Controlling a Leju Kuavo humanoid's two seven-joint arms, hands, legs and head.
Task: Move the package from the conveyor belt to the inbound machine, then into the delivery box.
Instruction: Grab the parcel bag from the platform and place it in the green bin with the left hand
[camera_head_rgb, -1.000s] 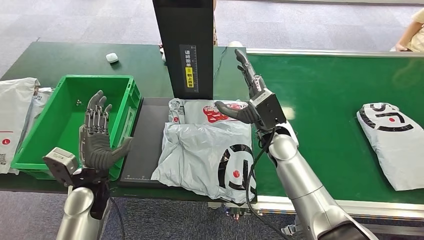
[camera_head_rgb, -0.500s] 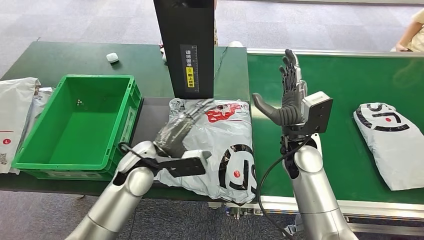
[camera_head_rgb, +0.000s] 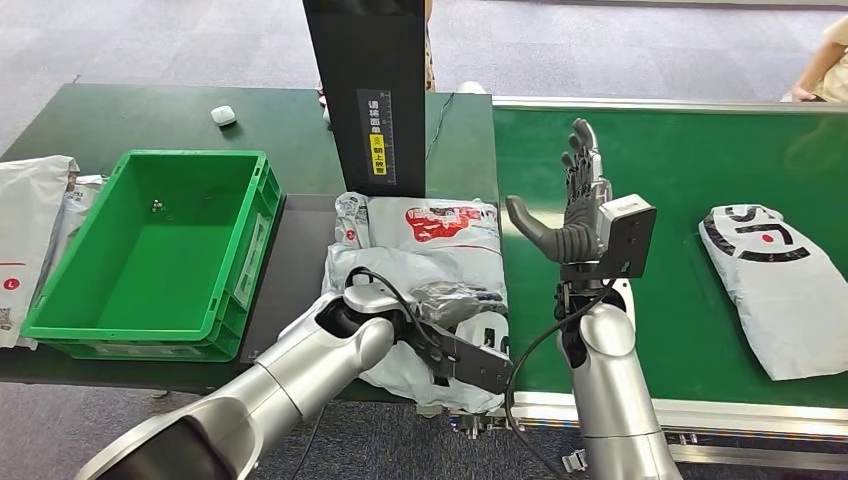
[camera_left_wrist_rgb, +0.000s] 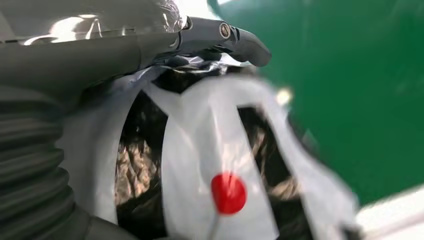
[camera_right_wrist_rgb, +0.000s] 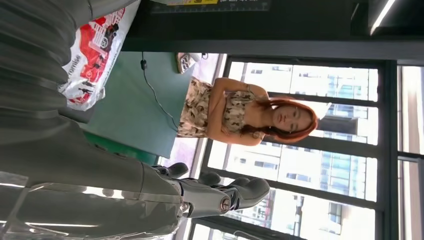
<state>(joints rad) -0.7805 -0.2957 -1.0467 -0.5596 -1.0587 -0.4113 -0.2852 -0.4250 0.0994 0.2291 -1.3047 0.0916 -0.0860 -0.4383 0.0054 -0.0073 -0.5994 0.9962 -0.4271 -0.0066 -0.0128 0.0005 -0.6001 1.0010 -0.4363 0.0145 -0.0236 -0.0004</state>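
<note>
Your left hand (camera_head_rgb: 448, 300) lies on the grey package (camera_head_rgb: 420, 300) that sits on the inbound machine's dark platform (camera_head_rgb: 290, 290), below its black upright column (camera_head_rgb: 372, 90). In the left wrist view the fingers lie across the top of the bag above the red dot, but the tip of the thumb is out of view — you cannot tell whether they have closed on the bag or merely rest on it. Your right hand (camera_head_rgb: 575, 215) is raised above the conveyor belt (camera_head_rgb: 690, 160), fingers spread and holding nothing.

The package overhangs the near edge of the platform, and a second bag with red print (camera_head_rgb: 440, 222) lies partly beneath it. That is your main risk: a loose pinch on slippery film could let the bag slide off the near edge, or drag the red-printed bag along with it. The green delivery box (camera_head_rgb: 150, 250) stands just to the left of the platform, so the carry looks short, though a limp bag could catch on the box's near wall if you lift it too low.

Another package (camera_head_rgb: 775, 280) waits further along the belt — keep the right arm clear of it.
</note>
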